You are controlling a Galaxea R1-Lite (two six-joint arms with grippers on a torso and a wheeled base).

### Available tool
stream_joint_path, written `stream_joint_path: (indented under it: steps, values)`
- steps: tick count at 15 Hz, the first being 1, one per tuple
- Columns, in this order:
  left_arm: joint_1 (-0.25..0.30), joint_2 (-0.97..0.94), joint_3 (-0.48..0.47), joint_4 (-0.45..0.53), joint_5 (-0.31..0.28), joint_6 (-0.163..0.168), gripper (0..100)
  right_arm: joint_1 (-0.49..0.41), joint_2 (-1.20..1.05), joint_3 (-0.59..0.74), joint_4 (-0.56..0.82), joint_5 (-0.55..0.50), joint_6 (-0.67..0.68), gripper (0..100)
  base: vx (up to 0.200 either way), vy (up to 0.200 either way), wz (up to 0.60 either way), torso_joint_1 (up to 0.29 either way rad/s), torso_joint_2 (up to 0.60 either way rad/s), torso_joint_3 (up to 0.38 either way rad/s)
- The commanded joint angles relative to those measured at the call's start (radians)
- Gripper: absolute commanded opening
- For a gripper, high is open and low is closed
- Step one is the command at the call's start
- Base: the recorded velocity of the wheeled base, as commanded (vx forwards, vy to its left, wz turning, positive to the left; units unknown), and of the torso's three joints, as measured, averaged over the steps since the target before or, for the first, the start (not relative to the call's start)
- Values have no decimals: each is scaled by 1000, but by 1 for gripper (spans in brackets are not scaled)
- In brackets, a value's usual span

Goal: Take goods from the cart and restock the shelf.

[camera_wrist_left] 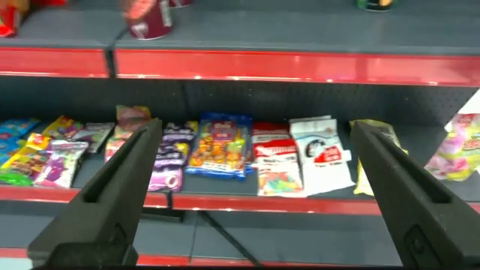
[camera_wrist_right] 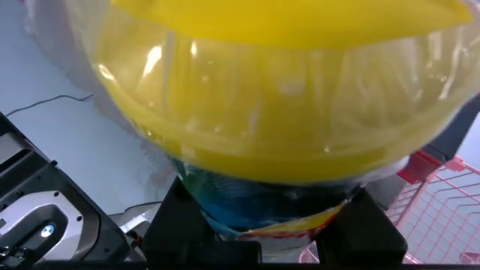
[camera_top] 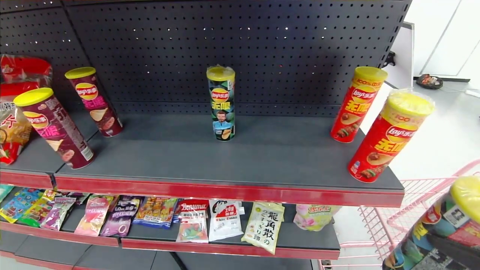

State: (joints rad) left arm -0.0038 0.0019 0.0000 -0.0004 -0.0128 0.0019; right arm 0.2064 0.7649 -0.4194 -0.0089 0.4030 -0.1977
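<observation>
1. The right gripper (camera_wrist_right: 266, 229) is clenched on a dark, many-coloured chip can (camera_top: 427, 228). Its black fingers (camera_wrist_right: 180, 225) press the can's body from two sides, just under the yellow lid (camera_wrist_right: 285, 97), which is wrapped in clear film.
2. In the head view this held can sits tilted at the robot's lower right, over the pink wire cart (camera_top: 412, 198). It is just off the right end of the upper shelf (camera_top: 262, 161) and lower than the shelf's board.
3. The left gripper (camera_wrist_left: 255, 202) is released, its two dark fingers (camera_wrist_left: 112, 195) spread wide with nothing between them. It faces the lower shelf (camera_wrist_left: 225, 201), where flat candy bags (camera_wrist_left: 221, 146) lie in a row.
4. On the upper shelf a matching dark can (camera_top: 221, 103) stands alone in the middle, close to the black pegboard back (camera_top: 240, 45).
5. Two red cans stand at the shelf's right end, well apart from the middle one: the rear red can (camera_top: 358, 105) near the pegboard and the front red can (camera_top: 390, 137) at the front edge.
6. Two maroon cans stand at the left: the front maroon can (camera_top: 54, 127) by the shelf's red lip and the rear maroon can (camera_top: 94, 101) behind it.
7. Red snack bags (camera_top: 15, 108) lean at the far left, just beside the front maroon can.
</observation>
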Motion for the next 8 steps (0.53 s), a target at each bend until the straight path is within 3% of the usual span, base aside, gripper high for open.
stream_joint_path:
  steps: [1,8]
  values:
    - [-1,0,0,0,0,1,100,2,-7,4,-2,17,1,0,0,200,0,-2,-2,2]
    - [-1,0,0,0,0,1,100,2,-19,-4,-3,63,0,0,0,200,0,5,2,4]
